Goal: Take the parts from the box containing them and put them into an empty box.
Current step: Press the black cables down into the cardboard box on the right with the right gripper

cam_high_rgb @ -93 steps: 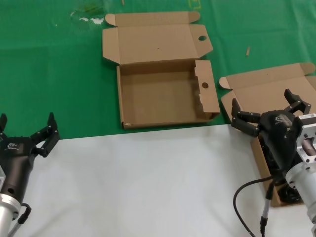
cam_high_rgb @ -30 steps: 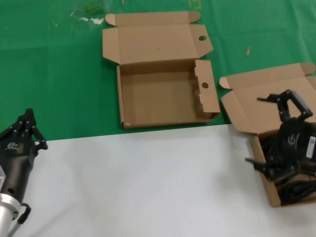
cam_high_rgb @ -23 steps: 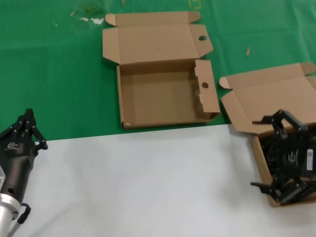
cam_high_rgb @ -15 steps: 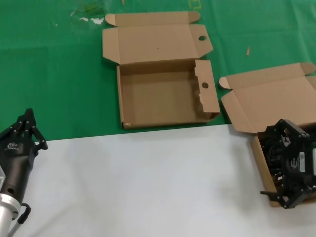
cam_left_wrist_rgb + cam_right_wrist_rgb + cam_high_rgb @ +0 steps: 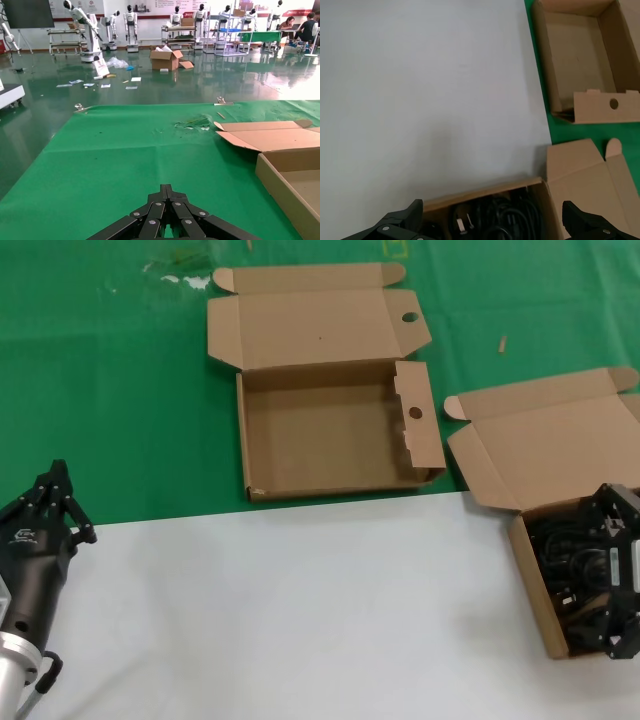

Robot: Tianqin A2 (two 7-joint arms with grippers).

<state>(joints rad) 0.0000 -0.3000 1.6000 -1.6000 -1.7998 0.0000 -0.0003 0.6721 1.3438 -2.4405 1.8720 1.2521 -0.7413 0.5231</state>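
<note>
Black coiled cables with plugs (image 5: 572,570) lie tangled inside the shallow brown cardboard box with the plain hinged lid (image 5: 527,562), at the right edge of the pale grey surface (image 5: 300,610). In the right wrist view the bundle (image 5: 495,217) sits between the two spread black fingers (image 5: 395,222), with a white-tipped plug showing.

Step in hand: the pick at the source box. The right pincer (image 5: 618,575) is over that box with its fingers wide apart, one on each side of the cables, and grasping nothing. No cable is lifted yet, by my judgement.

Next move, as judged: lower a little further if needed, clench on one bundle, lift it clear of the box wall, then carry it across to the empty shallow brown cardboard box with round holes in its flaps (image 5: 330,430), which stands close beside the source box's lid on the green cloth (image 5: 100,390). The loops look intertwined, so more than one may come up together.

The left pincer (image 5: 50,505) is parked at the near left edge of the surface, fingers drawn together, holding nothing; its wrist view confirms the tips meeting (image 5: 166,192).

Count:
- Boxes: two, both open.
- Cables: cannot tell how many; the coils overlap.
- Parts in the holed box: none.
- Arms: two, one at work.
</note>
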